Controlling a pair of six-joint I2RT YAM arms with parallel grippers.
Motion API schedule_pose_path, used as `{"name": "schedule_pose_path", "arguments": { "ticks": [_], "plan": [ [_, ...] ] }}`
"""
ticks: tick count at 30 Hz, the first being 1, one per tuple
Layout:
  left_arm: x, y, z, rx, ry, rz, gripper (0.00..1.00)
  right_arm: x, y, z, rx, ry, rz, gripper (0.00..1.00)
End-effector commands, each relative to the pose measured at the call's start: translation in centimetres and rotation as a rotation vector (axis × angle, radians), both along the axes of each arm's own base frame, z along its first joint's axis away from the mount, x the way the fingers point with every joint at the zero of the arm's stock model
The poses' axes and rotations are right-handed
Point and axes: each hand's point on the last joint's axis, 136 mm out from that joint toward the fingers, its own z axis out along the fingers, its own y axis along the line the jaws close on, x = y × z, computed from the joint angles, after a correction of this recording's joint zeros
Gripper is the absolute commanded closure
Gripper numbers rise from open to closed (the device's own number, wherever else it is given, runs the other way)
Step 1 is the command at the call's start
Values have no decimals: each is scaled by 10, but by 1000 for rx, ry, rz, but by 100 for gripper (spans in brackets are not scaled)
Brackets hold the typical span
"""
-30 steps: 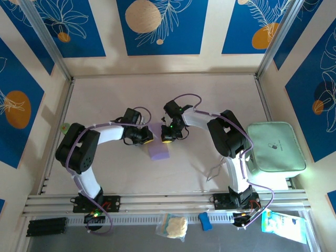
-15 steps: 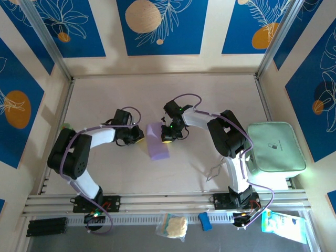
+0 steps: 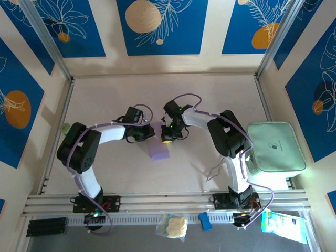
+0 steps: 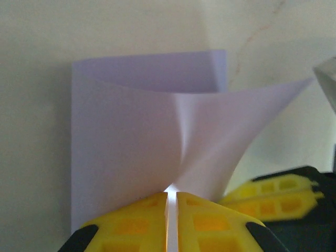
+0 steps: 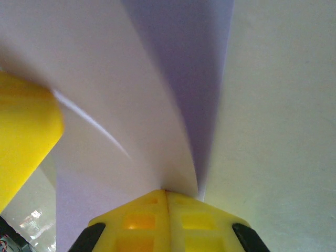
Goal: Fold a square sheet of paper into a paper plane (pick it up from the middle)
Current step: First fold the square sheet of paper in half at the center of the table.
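The square sheet of paper [image 3: 158, 150] is lavender and bent double in the middle of the table, its lower part hanging towards the near side. My left gripper [image 3: 149, 137] is nearly shut on one edge of it, and my right gripper [image 3: 167, 138] is shut on it from the other side. In the left wrist view the paper [image 4: 126, 136] rises curved from my left gripper [image 4: 171, 193], with a right finger [image 4: 273, 197] beside it. In the right wrist view the paper [image 5: 131, 105] fans out of my right gripper [image 5: 167, 191], and a left finger [image 5: 21, 131] shows at the left. A paper plane is out of view.
A pale mint-green tray [image 3: 275, 147] sits at the right edge, with a thin wire piece [image 3: 215, 170] just left of it. A small green object [image 3: 65, 126] lies by the left rail. A bag [image 3: 173, 226], a blue item [image 3: 205, 220] and a packet [image 3: 283, 226] lie beyond the near rail.
Half a second ago my left gripper had swung left. It has now come back right beside the right gripper.
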Motion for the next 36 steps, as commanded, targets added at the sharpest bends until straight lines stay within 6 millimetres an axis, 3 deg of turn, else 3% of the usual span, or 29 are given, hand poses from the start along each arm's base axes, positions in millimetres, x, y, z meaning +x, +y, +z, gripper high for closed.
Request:
{"name": "schedule_pose_path", "arguments": {
  "ticks": [1, 8, 12, 15, 19, 22, 29, 36],
  "plan": [
    [8, 14, -13, 34, 17, 40, 86, -40, -110, -97, -515, 126, -7, 96],
    [12, 63, -35, 103, 71, 140, 87, -42, -117, -101, -541, 127, 2, 96],
    [19, 84, -29, 118, 48, 154, 87, -41, -120, -101, -547, 126, 1, 96],
    [26, 77, -12, 67, -3, 106, 87, -41, -120, -100, -545, 127, 2, 96],
    [26, 49, 23, -53, -78, 51, 87, -42, -120, -99, -549, 130, 4, 96],
    [20, 30, 37, -73, -111, 15, 87, -41, -120, -99, -548, 131, 4, 96],
    [26, 3, 19, -66, -60, -24, 87, -40, -120, -100, -550, 131, 4, 96],
    [43, 23, -13, 27, 10, 25, 88, -41, -123, -102, -563, 132, 8, 96]
  ]
}}
